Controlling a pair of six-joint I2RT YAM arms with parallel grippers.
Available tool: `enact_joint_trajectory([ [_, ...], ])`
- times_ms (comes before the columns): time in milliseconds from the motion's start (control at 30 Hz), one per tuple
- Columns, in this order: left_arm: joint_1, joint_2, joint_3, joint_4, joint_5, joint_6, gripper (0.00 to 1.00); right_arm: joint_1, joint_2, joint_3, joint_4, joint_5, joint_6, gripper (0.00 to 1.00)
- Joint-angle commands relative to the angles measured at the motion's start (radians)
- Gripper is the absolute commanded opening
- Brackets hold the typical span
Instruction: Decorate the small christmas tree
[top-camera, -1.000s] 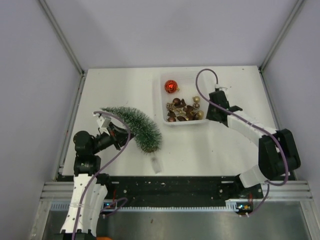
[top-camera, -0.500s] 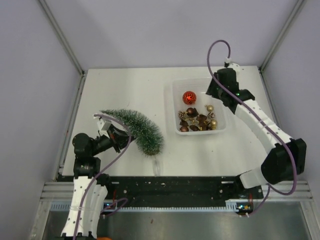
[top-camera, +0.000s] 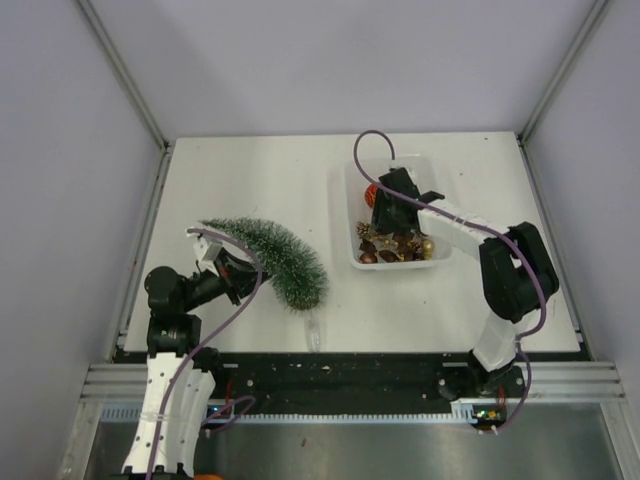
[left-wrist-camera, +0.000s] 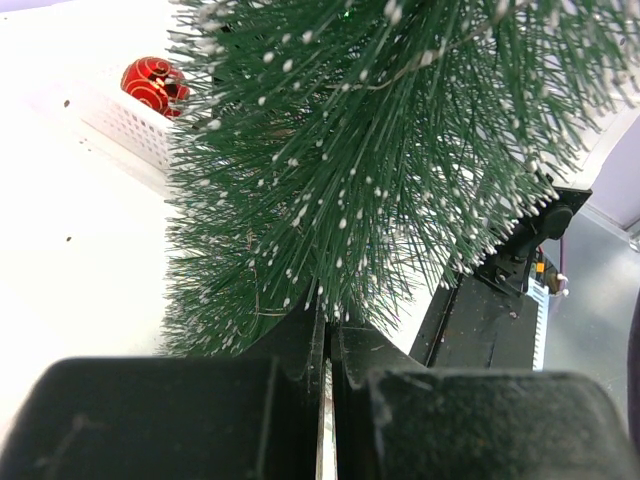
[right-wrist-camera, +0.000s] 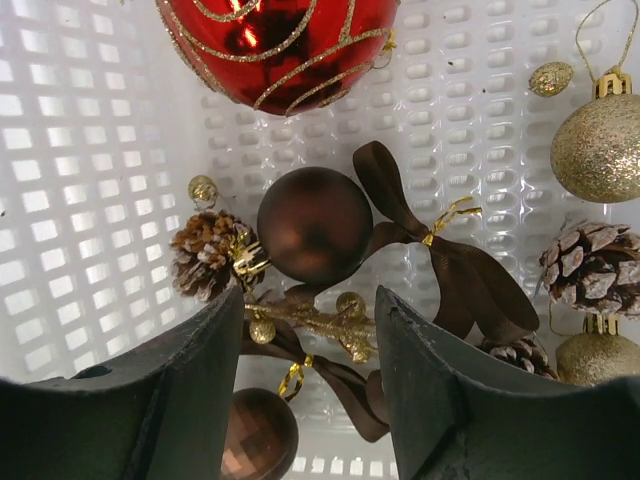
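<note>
White table (top-camera: 250, 180), plain lilac-ish walls (top-camera: 330, 60) all round. Left gripper (left-wrist-camera: 327, 310) clamped on small christmas tree (top-camera: 275, 255), front-left of surface. Right gripper (right-wrist-camera: 310, 300) half open over baubles (right-wrist-camera: 314, 225) in white basket (top-camera: 349, 210), back-right.

The whole table (top-camera: 250, 190) is taken in from high above and behind the arm bases by the top external view, with the white ornament basket (top-camera: 350, 215) lying just right of centre, toward the back. From the left of that basket, the left wrist view is aimed low and sideways toward it, through the small christmas tree (left-wrist-camera: 340, 150) pressed close to the lens. The right wrist view is pointed straight down into the basket from very near. The red bauble (right-wrist-camera: 275, 40) inside the basket is shared by all three views.
</note>
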Motion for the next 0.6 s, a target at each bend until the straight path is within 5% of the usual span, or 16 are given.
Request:
enact_joint_trajectory([
  [0, 0.003, -0.013, 0.006, 0.035, -0.003, 0.020, 0.00, -0.005, 0.030, -0.007, 0.086, -0.002, 0.048, 0.54],
  [567, 0.003, -0.044, -0.013, 0.023, 0.022, 0.038, 0.00, -0.005, 0.068, -0.011, 0.187, 0.030, 0.099, 0.51],
])
